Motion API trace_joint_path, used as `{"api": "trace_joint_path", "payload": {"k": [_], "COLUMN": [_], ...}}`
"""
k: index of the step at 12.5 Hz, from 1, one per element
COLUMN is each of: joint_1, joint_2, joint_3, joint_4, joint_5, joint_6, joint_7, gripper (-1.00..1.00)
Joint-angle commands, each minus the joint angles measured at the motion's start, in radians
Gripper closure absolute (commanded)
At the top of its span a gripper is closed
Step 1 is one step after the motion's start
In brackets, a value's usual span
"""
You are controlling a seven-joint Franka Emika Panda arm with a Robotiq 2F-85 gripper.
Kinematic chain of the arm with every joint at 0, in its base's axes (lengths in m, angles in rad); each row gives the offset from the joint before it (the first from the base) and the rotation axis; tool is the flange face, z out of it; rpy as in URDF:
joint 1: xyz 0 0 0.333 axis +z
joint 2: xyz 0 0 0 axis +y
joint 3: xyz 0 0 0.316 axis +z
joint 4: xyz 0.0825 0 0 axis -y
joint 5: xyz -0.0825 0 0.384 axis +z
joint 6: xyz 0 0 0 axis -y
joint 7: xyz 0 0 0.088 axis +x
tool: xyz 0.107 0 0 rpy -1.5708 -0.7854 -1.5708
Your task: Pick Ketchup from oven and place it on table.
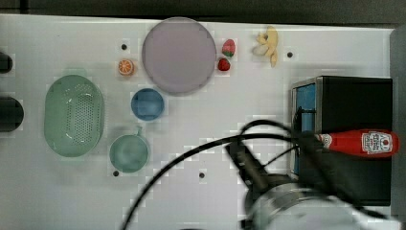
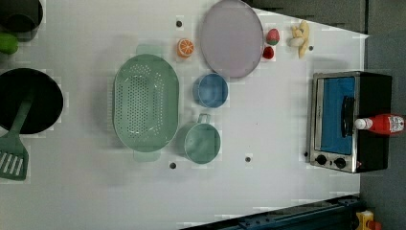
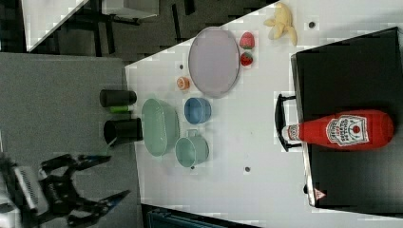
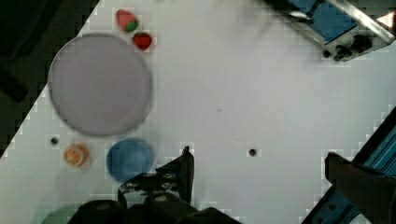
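The gripper stands spread and empty at the right view's lower left, well apart from the Ketchup, which lies on its side on top of the oven. A good grasp takes the bottle across its slim body — not the cap. The table beside the oven is bare — room to lower it.

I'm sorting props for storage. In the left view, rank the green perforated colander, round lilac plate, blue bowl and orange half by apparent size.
1. Green perforated colander
2. Round lilac plate, not far behind
3. Blue bowl
4. Orange half
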Motion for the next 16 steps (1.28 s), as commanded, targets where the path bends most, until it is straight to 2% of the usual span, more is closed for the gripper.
{"api": "trace_joint_path", "payload": {"k": [1, 6, 14, 16], "joint_1": [-0.037, -0.041, -0.058, -0.063], "joint_2": [0.106, 0.231, 0.532, 0.594], "joint_3": [-0.116, -0.296, -0.488, -0.509], "joint_4": [-0.036, -0.035, -0.017, -0.01], "joint_5": [0.014, 0.014, 0.018, 0.059], "joint_6": [0.019, 0.184, 0.54, 0.578], "joint_7": [-0.024, -0.024, -0.024, -0.024], "gripper": [-1.0, -1.0, -1.0, -1.0]}}
